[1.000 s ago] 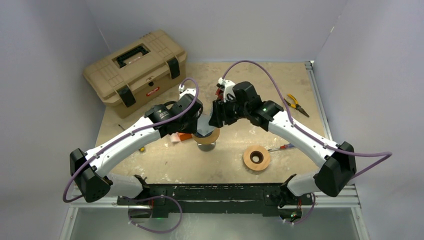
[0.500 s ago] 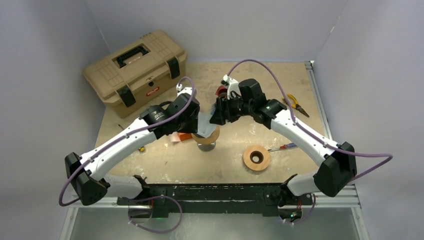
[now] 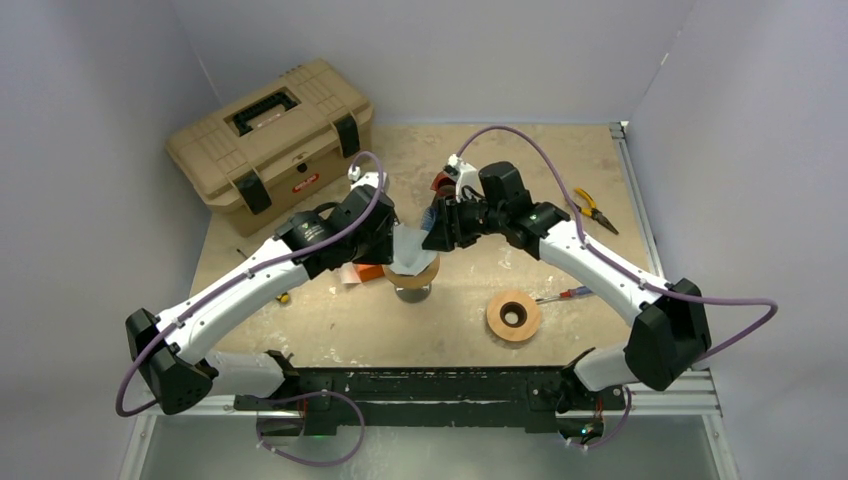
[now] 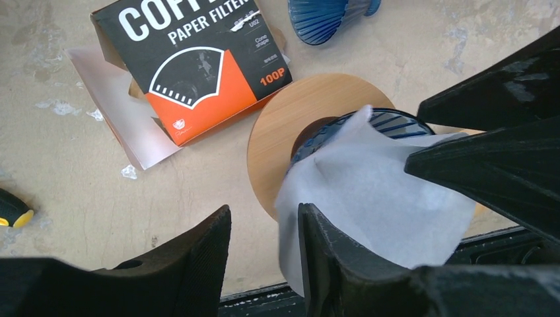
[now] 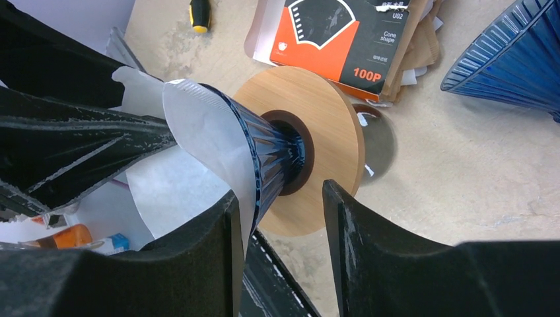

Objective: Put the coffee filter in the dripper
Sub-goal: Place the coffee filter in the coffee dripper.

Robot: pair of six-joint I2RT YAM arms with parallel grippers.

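Observation:
The white paper coffee filter sits crumpled in the blue ribbed dripper, which stands on a round wooden base. Part of its edge sticks out over the dripper's rim. My left gripper is open. Its gap shows table and a little of the filter, and its right finger lies against the filter's near edge. My right gripper is open too. The filter's edge and the dripper's wall lie against its left finger, and its right finger stands apart over the wooden base. In the top view both grippers flank the filter.
A black and orange filter box lies beside the base, with a second blue dripper behind. A tan toolbox stands at the back left. A wooden ring, a screwdriver and pliers lie on the right.
The left gripper has risen slightly, and more of the white filter shows over the dripper. The right gripper's jaws have narrowed. The left arm has shifted a little to the left.

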